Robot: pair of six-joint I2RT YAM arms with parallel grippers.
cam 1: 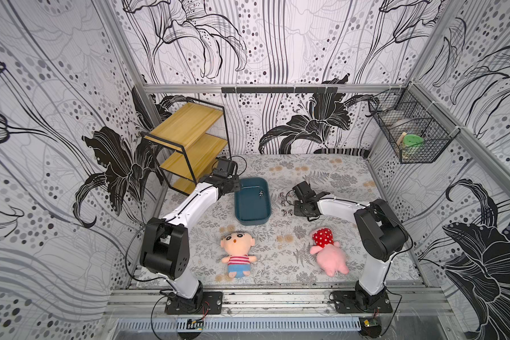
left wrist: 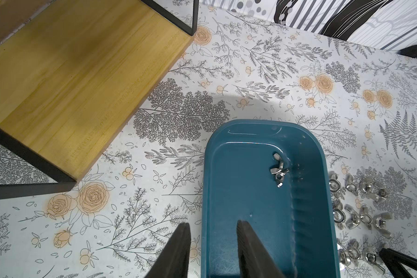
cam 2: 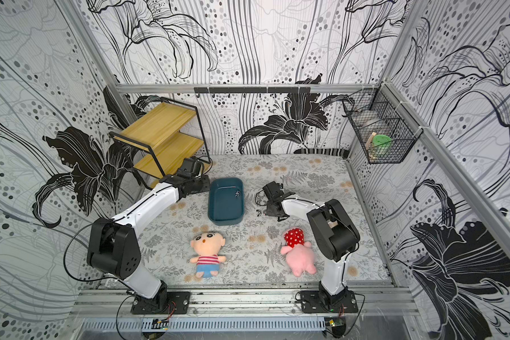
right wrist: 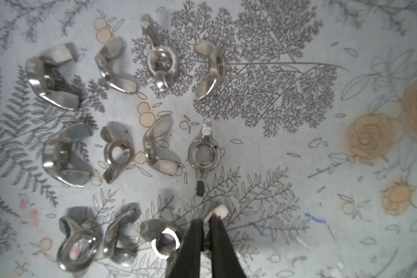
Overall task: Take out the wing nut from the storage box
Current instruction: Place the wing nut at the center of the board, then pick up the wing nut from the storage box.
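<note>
The dark teal storage box lies mid-table. Two silver wing nuts rest inside it by the far right wall. My left gripper stands open astride the box's left wall, with one finger outside and one inside and a gap on each side. To the right of the box, my right gripper points down at the table. It is shut on one wing of a wing nut that lies among several wing nuts set in rows.
A wooden shelf with a black frame stands just behind the left arm. A boy doll and a pink plush lie near the front. A black wire basket hangs on the right wall.
</note>
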